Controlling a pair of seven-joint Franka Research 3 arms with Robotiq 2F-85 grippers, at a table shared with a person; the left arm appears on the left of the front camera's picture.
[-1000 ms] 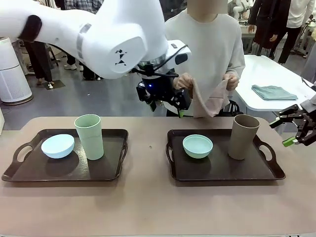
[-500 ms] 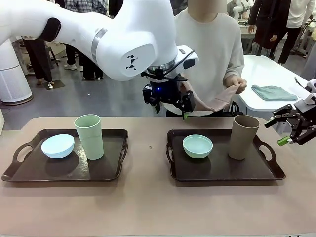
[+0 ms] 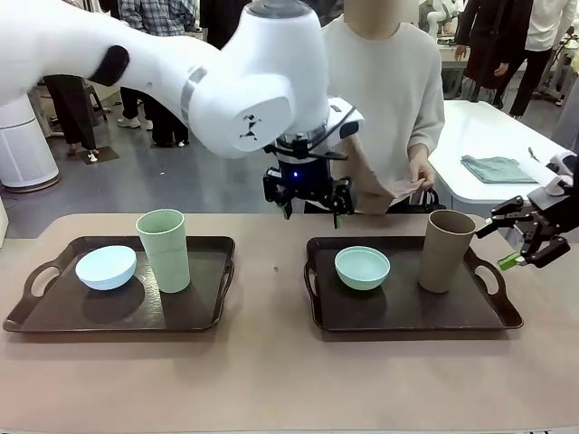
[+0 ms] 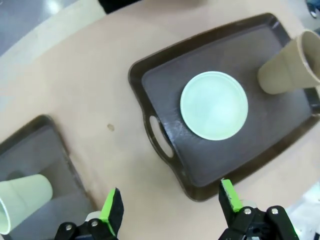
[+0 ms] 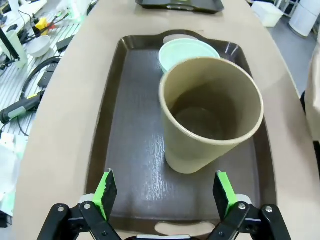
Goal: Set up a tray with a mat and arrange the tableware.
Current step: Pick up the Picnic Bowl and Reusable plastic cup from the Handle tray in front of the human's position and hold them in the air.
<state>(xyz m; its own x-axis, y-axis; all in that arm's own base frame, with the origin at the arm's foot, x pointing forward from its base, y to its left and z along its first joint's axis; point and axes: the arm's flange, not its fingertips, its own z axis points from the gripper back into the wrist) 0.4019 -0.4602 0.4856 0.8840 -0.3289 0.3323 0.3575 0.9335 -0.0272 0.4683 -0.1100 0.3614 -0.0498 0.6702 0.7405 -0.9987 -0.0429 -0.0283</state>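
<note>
Front view: your left claw [image 3: 310,210] wide open, empty, hanging high; mint bowl [image 3: 362,268] below it on tray [image 3: 407,324]. Right claw [image 3: 508,244] open, empty, just beside brown tumbler [image 3: 447,250]. Person's cloth [image 3: 371,181], probably mat, behind left claw.

Left wrist view: bowl ahead of pads, whole rim visible, as in front. Judge it light, stiff, slick; pinch rim.

Right wrist view: tumbler dead ahead, not yet between jaws; inside bare, hidden from front. Likely light, tippy; take it mid-wall.
</note>
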